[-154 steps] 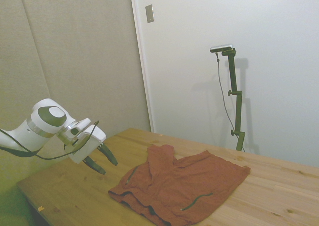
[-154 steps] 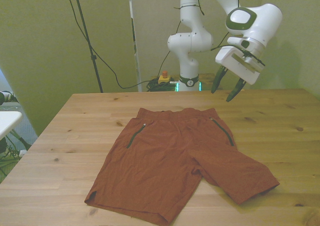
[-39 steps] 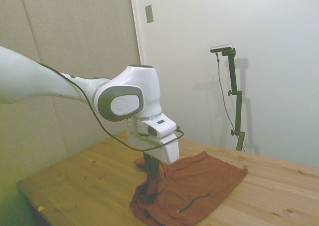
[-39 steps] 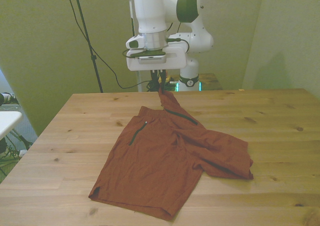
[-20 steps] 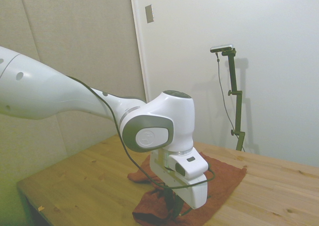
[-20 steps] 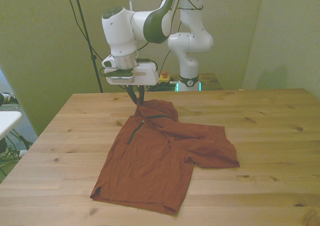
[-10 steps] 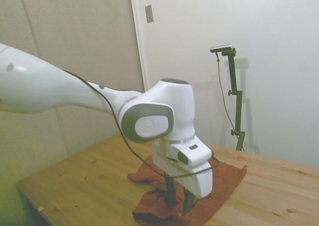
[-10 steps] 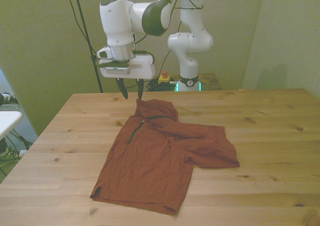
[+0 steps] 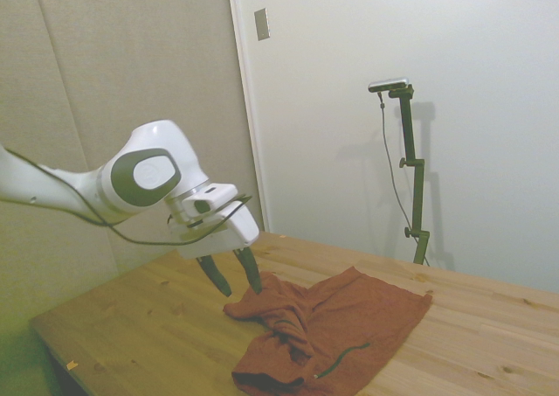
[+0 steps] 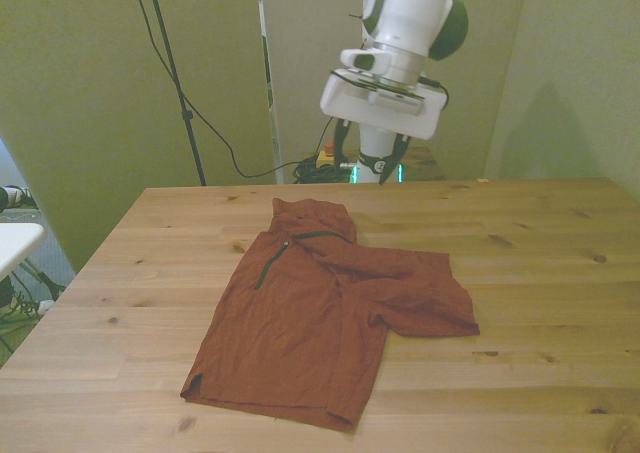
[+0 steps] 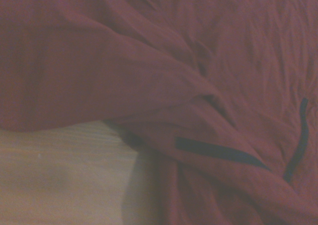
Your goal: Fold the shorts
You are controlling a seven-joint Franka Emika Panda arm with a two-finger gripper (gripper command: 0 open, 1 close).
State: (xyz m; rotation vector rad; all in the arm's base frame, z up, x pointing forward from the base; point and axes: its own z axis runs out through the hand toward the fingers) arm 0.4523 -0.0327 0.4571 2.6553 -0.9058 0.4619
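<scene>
The rust-red soft cloth shorts (image 10: 320,313) lie at the centre of the wooden table (image 10: 560,273), 1 leg sticking out to the side. The hand (image 10: 369,149) hangs above, fingers spread, holding nothing. Tidying or another fold likely remains.

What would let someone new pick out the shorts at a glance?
Start at the wooden table: the only cloth on it is the shorts, rust-red, lying near the middle. One leg sticks out toward the front view's right, and thin dark pocket lines mark the fabric. The tool hangs open above the table, clear of the cloth.
</scene>
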